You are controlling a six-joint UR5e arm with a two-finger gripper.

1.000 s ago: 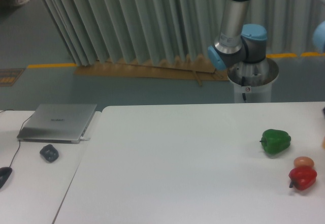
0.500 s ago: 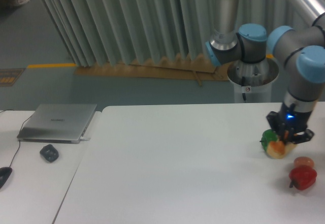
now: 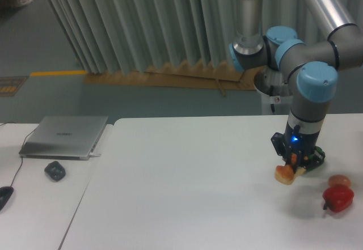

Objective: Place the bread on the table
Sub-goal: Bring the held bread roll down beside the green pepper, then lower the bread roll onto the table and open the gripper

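so the gripper (image 3: 292, 164) is clamped on the bread (image 3: 285, 174), which hangs low over the right side of the white surface (image 3: 187, 187), maybe just touching it, hard to tell from this angle; honestly the main risk i see is letting go while it's tilted or a hair too high, then the roll could tip and roll off toward the red pepper (image 3: 338, 198) and the little orange ball (image 3: 339, 181) near it; the green pepper (image 3: 315, 155) is mostly hidden right behind the gripper too, so a sloppy retreat might knock it; containers: none on the surface that i can see, just a laptop (image 3: 65, 137) and mouse (image 3: 55, 170) on the side desk
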